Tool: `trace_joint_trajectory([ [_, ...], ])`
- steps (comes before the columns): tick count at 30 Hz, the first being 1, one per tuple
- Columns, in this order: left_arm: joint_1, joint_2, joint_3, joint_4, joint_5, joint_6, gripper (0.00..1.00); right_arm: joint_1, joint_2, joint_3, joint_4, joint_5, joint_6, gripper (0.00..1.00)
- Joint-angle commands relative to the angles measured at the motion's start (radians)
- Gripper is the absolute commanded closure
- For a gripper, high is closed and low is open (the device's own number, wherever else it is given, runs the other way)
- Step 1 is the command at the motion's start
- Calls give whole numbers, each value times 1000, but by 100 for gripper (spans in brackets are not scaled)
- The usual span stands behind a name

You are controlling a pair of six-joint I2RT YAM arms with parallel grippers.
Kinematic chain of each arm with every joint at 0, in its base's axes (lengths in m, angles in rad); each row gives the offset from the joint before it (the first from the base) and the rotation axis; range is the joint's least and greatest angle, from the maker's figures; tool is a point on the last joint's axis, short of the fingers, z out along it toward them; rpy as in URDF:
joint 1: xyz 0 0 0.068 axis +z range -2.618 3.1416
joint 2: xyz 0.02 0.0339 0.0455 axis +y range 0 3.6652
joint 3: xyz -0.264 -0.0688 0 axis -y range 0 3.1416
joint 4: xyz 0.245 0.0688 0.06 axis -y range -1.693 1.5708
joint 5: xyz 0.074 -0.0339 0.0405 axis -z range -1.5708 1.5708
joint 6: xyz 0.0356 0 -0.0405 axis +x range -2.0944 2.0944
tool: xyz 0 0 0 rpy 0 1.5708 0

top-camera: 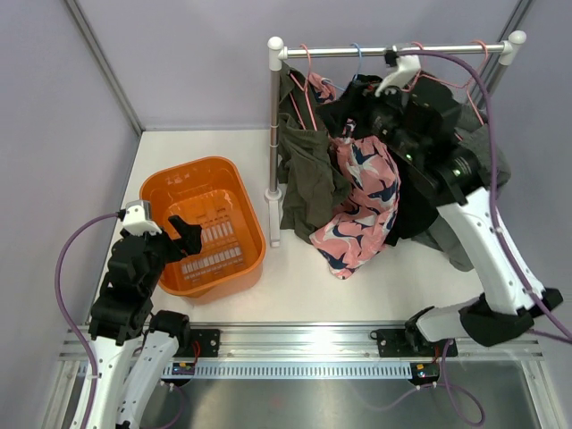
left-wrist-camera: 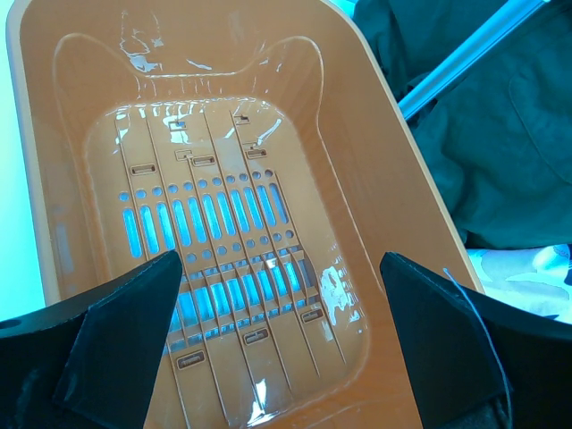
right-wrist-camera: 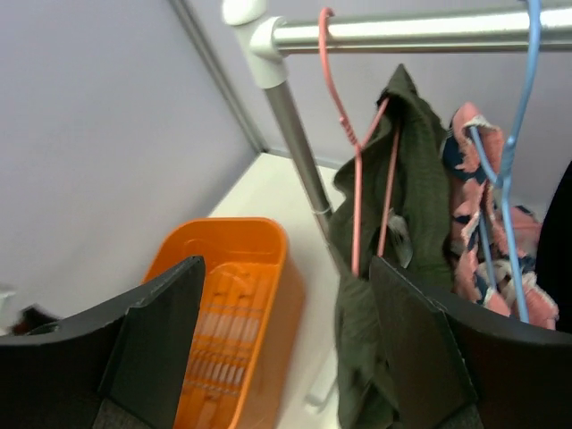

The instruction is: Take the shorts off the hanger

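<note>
Four shorts hang on hangers from a rail (top-camera: 393, 51): dark olive (top-camera: 308, 174), pink with navy-and-white print (top-camera: 366, 210), black (top-camera: 416, 210) and grey (top-camera: 487, 156). My right gripper (top-camera: 362, 109) is open and empty, high up by the rail among the hangers. In the right wrist view (right-wrist-camera: 286, 331) it faces the olive shorts (right-wrist-camera: 411, 179) on a pink hanger (right-wrist-camera: 344, 116), with the pink shorts (right-wrist-camera: 474, 206) on a blue hanger (right-wrist-camera: 518, 179) to the right. My left gripper (top-camera: 183, 234) is open and empty over the orange basket (top-camera: 241, 192).
The basket is empty in the left wrist view (left-wrist-camera: 393, 152), between my open fingers (left-wrist-camera: 125, 340). The rack's left upright post (top-camera: 273, 143) stands between the basket and the clothes. Grey walls enclose the table on the left, back and right.
</note>
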Motion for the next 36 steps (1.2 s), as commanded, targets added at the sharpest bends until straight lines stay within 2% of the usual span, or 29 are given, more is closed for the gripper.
trace_joint_trajectory([
  [1, -4, -7, 36, 16, -17, 13, 1, 73, 119, 107, -55, 222, -136, 18],
  [7, -4, -6, 36, 16, -14, 13, 1, 130, 277, 155, 104, 423, -236, 21],
  [14, -4, 2, 36, 18, -15, 15, 1, 130, 389, 187, 268, 483, -287, 25],
  [23, -4, 13, 36, 16, -12, 15, 1, 130, 445, 174, 412, 509, -345, 28],
  [28, -6, 16, 36, 16, -14, 15, 1, 130, 489, 244, 371, 509, -343, 31],
  [33, -13, 14, 36, 13, -20, 13, 1, 128, 509, 262, 357, 509, -337, 41],
  [36, -18, 14, 36, 12, -24, 15, 1, 128, 515, 273, 339, 529, -327, 43],
])
